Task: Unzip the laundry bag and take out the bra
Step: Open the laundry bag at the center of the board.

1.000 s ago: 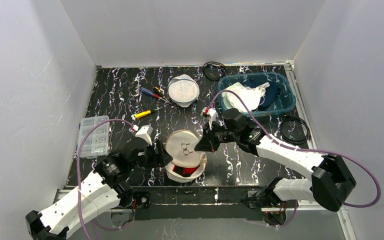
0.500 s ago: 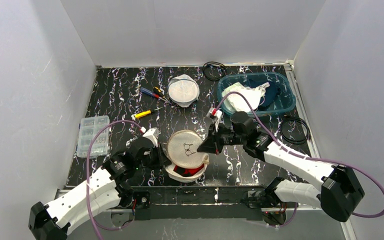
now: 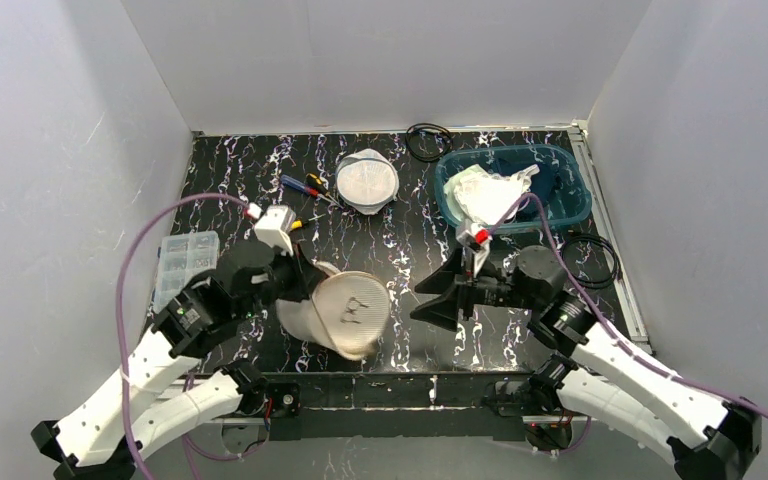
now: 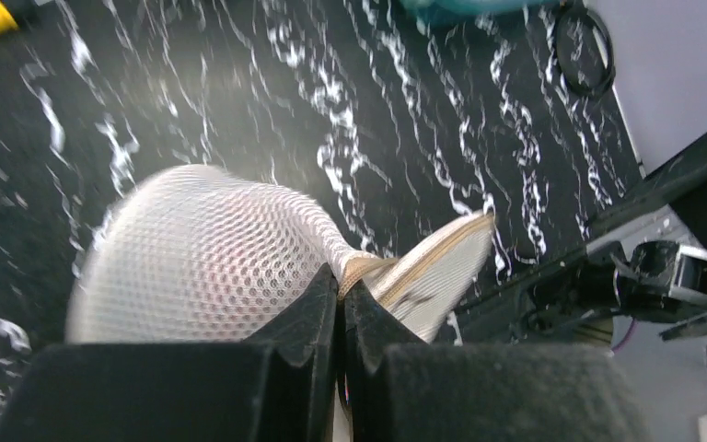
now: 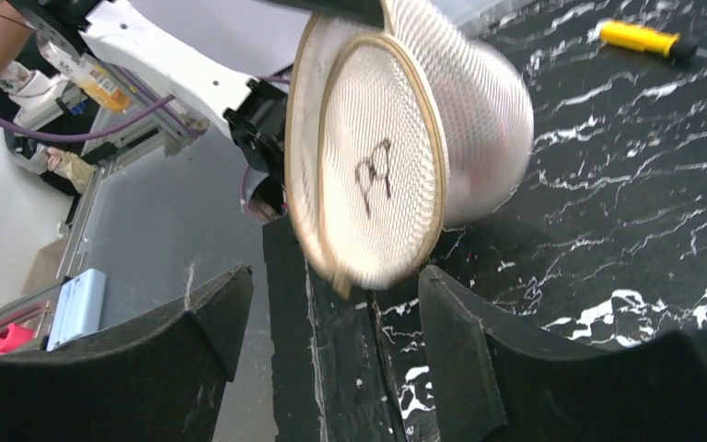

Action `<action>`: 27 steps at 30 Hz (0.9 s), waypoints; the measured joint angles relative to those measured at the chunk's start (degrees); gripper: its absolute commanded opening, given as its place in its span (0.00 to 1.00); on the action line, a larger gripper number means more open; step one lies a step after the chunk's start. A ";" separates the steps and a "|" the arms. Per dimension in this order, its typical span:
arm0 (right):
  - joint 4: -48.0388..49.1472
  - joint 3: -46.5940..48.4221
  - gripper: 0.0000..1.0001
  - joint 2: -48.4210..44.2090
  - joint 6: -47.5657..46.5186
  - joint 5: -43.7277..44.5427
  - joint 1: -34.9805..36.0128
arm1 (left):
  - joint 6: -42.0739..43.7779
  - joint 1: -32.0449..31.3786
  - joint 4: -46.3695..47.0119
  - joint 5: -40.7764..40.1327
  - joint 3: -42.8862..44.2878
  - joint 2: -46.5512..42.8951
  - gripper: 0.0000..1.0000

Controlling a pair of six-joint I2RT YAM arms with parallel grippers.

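Top external view: left gripper point(image 3: 298, 276) clamped the round white mesh laundry bag point(image 3: 353, 308); right gripper point(image 3: 422, 302) stood open, empty, at its three o'clock.

laundry bag point(image 3: 345, 312) is soft white honeycomb mesh cloth with tan fabric trim, pretty matt. table point(image 3: 230, 180) looks like smooth black marble-print with slight sheen. teal bin point(image 3: 578, 212) is shiny see-through plastic.

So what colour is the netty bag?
White mesh bag, tan rim; right wrist view shows it best.
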 measured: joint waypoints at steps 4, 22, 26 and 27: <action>-1.49 0.09 0.77 -5.46 1.11 3.13 0.00 | 5.86 0.00 -3.50 -3.63 11.56 5.46 0.00; -3.23 1.73 0.88 3.45 28.48 24.87 0.17 | 4.24 -3.23 -8.35 -13.40 17.70 29.73 0.00; -6.78 3.34 0.88 5.84 30.16 29.07 1.66 | 0.39 -3.37 -4.70 -12.59 11.96 30.80 0.00; -7.72 3.93 0.87 6.27 30.16 29.81 2.03 | -0.42 -3.39 -3.98 -12.28 11.19 30.84 0.00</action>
